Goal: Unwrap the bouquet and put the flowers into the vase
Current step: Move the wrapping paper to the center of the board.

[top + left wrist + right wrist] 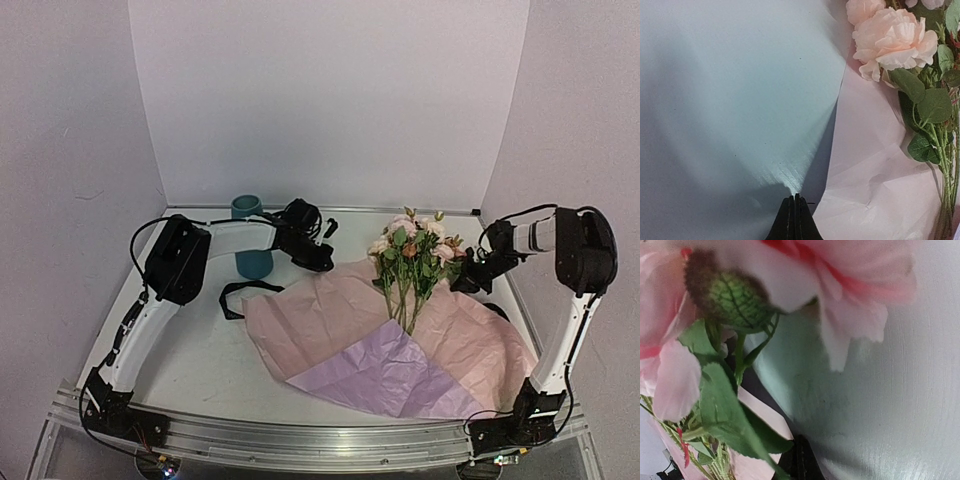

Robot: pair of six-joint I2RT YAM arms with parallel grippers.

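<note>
Pink/cream flowers (pixel 412 250) w/ green stems on opened paper (pixel 320 315) (pink inside).

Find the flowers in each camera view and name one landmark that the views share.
Top external: flowers right of centre, lying on the pink wrapping paper.
Left wrist: upper right corner and down the right edge.
Right wrist: filling the left and top, blurred and very close.
Shared landmark: the pink wrapping paper beneath them.
</note>
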